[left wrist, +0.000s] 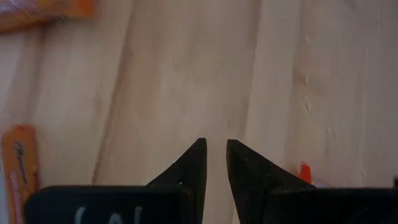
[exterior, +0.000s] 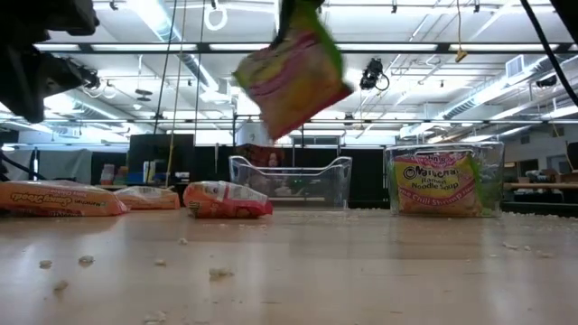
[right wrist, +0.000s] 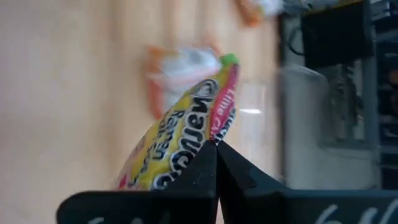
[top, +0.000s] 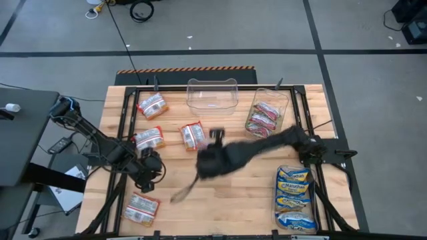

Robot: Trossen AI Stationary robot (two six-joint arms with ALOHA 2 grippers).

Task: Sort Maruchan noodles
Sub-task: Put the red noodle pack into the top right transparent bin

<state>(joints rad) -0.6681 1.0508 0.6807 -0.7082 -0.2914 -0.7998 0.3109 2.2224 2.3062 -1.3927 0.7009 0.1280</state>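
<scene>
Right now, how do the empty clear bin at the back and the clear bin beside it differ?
The middle clear plastic bin holds nothing; the clear plastic bin to its right holds red-and-white noodle packets. In the high view the middle bin lies widthwise, the right one angled lengthwise. Both are transparent and at the table's far edge.

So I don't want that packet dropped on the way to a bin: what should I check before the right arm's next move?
1. Grip: right gripper shut on the yellow-and-green packet, pinched at its edge: ok.
2. Lift: packet hangs well above the table in the low view: ok.
3. Grip security: only an edge is held: cannot tell.
4. Empty clear bin at the far edge, nothing in it: ok.
5. Left gripper low over bare wood, holding nothing, away from the right arm: ok.
6. Matching bin for this colour: cannot tell.
</scene>
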